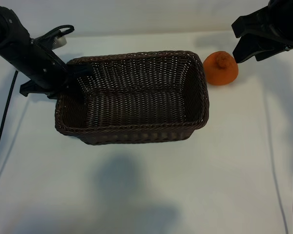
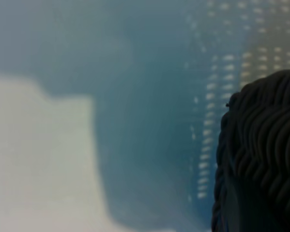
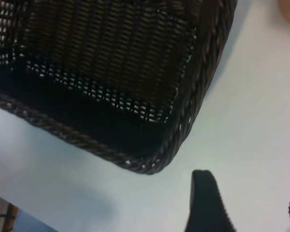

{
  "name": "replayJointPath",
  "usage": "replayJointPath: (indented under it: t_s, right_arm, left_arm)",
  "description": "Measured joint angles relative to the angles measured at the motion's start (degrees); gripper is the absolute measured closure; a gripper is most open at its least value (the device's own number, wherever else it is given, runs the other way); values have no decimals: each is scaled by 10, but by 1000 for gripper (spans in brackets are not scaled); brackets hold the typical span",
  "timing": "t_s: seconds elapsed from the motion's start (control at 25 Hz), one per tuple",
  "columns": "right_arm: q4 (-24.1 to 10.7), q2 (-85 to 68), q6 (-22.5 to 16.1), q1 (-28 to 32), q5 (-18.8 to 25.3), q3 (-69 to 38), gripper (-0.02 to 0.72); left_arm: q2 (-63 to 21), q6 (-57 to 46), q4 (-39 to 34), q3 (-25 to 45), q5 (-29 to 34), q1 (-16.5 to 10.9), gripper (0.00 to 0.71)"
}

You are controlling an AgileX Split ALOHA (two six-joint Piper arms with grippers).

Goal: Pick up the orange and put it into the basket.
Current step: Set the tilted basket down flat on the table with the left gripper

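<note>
One dark brown woven wicker basket [image 1: 132, 97], rectangular, on the white table [image 1: 136, 190]; one round matte orange fruit [image 1: 220, 68] beyond, just beside its far right corner, apart. Two black grippers: left gripper [image 1: 80, 73] at the basket's left rim, narrowly parted, grip unclear; right gripper [image 1: 244, 51] spread, beside the orange. Right wrist view alone shows its finger [image 3: 205, 203] gripping nothing.

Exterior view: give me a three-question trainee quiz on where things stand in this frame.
1. True or false: the round matte orange fruit lies inside the dark brown woven wicker basket.
2. Which tool is at the basket's rim: A left, B right?
3. Fill in: the orange sits on the white ____.

Key: 1 false, it is outside, by a corner; 2 A; 3 table.
</note>
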State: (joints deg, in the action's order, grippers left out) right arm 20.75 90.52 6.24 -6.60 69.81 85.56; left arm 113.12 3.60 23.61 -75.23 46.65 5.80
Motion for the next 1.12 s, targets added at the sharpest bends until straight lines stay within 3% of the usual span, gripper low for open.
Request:
replayJointPath:
  t_s: [1.12]
  right_arm:
    - [0, 0, 0, 0, 0, 0, 286]
  left_arm:
    - [27, 21, 20, 0, -26, 0, 554]
